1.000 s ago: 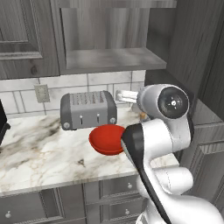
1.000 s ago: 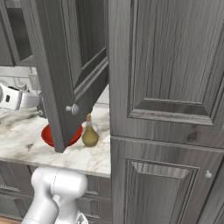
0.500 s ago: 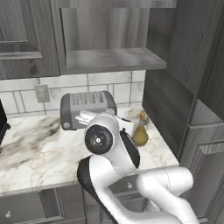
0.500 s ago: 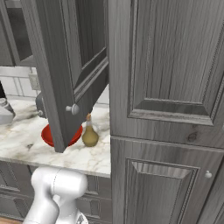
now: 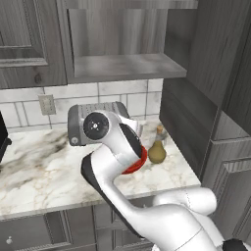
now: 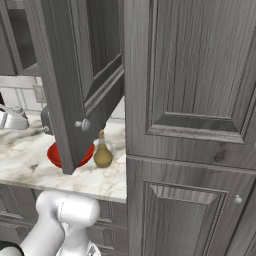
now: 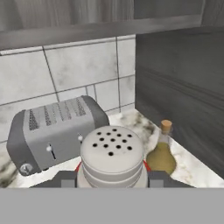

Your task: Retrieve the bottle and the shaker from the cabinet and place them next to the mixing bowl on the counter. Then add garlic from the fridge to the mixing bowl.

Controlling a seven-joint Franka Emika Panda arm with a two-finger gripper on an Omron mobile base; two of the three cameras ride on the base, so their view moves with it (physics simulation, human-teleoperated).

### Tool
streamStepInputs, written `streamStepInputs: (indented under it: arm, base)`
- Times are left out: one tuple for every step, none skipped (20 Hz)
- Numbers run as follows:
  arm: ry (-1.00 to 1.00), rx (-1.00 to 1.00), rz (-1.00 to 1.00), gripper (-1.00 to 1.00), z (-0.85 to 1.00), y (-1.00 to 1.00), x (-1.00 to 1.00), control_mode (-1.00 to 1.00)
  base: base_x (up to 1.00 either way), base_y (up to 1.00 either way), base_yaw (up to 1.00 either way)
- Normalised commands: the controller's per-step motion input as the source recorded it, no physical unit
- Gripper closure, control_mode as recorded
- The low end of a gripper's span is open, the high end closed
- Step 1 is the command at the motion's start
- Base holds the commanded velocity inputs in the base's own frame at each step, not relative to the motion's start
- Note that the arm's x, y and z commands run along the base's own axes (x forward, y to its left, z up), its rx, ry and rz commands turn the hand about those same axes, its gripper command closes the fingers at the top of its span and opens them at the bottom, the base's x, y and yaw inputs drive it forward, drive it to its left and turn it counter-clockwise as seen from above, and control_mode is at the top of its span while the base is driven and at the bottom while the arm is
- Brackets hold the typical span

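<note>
Shaker (image 7: 112,155) upright between hand (image 7: 112,178) fingers; bottle (image 7: 162,152) beside.

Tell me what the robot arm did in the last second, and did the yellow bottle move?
The arm swung left across the counter, from the right side of the left base view to in front of the toaster. The gripper is shut on the shaker. The bottle stayed beside the mixing bowl; the cabinet door stayed open.
</note>
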Motion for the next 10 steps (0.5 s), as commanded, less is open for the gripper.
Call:
streamStepInputs:
  arm:
    - [0.00,0.00,-0.02,1.00,-0.01,0.00,0.27,-1.00]
    - [0.00,0.00,-0.02,1.00,-0.06,0.00,0.29,-1.00]
    - [0.00,0.00,-0.01,1.00,-0.19,0.00,0.20,-1.00]
    - [0.01,0.00,0.00,1.00,-0.36,0.00,0.16,-1.00]
    - [0.05,0.00,0.00,1.00,-0.54,0.00,0.16,-1.00]
    - [0.11,0.00,0.00,1.00,-0.76,0.00,0.18,-1.00]
    - [0.15,0.00,-0.01,1.00,-0.94,0.00,0.21,-1.00]
    - [0.17,0.00,-0.01,1.00,-1.00,0.00,0.20,-1.00]
    - [0.18,-0.01,-0.01,1.00,-1.00,0.00,0.19,-1.00]
    - [0.19,-0.02,-0.01,1.00,-1.00,0.00,0.19,-1.00]
  base:
    - [0.00,0.00,0.00]
    - [0.00,0.00,0.00]
    - [0.00,0.00,0.00]
    - [0.00,0.00,0.00]
    - [0.00,0.00,0.00]
    - [0.00,0.00,0.00]
    - [0.00,0.00,0.00]
    - [0.00,0.00,0.00]
    - [0.00,0.00,0.00]
    - [0.00,0.00,0.00]
